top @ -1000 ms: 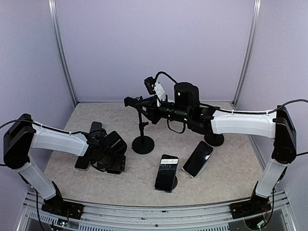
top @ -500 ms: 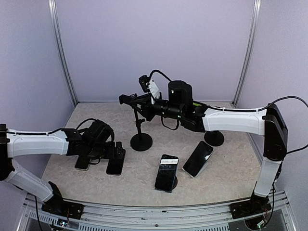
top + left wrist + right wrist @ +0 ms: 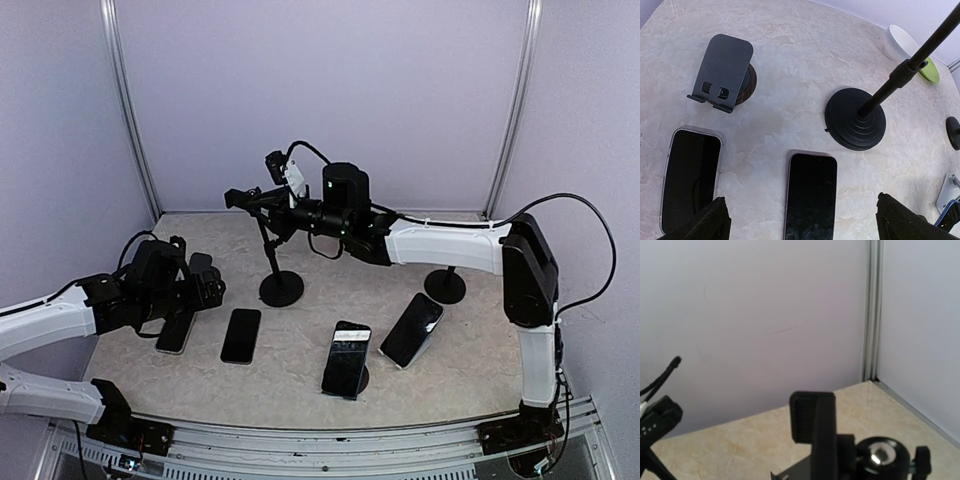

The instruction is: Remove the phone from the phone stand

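A dark phone lies flat on the table, also seen in the left wrist view. My left gripper is open and empty, hovering above that phone. A second phone in a clear case lies flat to its left. An empty grey phone stand stands behind them. Two more phones lean on stands at front centre. My right gripper is shut on the clamp head of a tall pole stand, whose round base rests on the table.
A second pole stand base stands at the right. A white bowl and a green object sit behind the pole stand. Purple walls enclose the table on three sides.
My left gripper has let go of the dark phone on the table and drawn back to the left. My right arm has moved left, taking the pole stand with it.
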Motion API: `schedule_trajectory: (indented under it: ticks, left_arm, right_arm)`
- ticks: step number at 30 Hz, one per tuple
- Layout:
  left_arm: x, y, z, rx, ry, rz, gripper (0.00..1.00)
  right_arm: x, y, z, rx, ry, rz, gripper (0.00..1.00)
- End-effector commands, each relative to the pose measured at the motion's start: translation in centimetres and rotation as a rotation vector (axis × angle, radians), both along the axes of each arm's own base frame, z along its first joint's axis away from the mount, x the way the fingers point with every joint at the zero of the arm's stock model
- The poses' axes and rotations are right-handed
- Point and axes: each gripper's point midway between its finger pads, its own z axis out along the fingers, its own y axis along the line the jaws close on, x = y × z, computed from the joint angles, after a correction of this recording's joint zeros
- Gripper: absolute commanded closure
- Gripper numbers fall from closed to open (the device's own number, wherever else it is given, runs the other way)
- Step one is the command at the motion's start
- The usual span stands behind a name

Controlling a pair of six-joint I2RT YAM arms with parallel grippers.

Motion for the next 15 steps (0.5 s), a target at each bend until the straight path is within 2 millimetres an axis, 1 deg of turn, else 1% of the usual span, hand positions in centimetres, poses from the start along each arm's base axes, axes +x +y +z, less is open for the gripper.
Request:
schedule_trajectory:
  ticks: [1, 6, 8, 15]
  left_arm:
    - [0.2, 0.8, -0.1, 0.027, -0.024, 0.016, 0.01]
    - [0.2, 1.1, -0.4, 0.043, -0.021, 0.017, 0.01]
    - [0.2, 1.2, -0.4, 0.046, -0.024, 0.02, 0.01]
    - [0.3, 2.0, -0.2, 0.049, -0.039, 0.035, 0.01]
  right_arm:
    - [0.0, 0.6, 6.2, 0.168, -0.099, 0.047, 1.0]
    - [0.5, 1.7, 6.2, 0.188, -0.099, 0.065, 1.0]
    - [0.7, 2.0, 6.6, 0.199, -0.11, 0.068, 1.0]
    - [2.0, 3.3, 6.1, 0.201, -0.148, 0.051, 1.0]
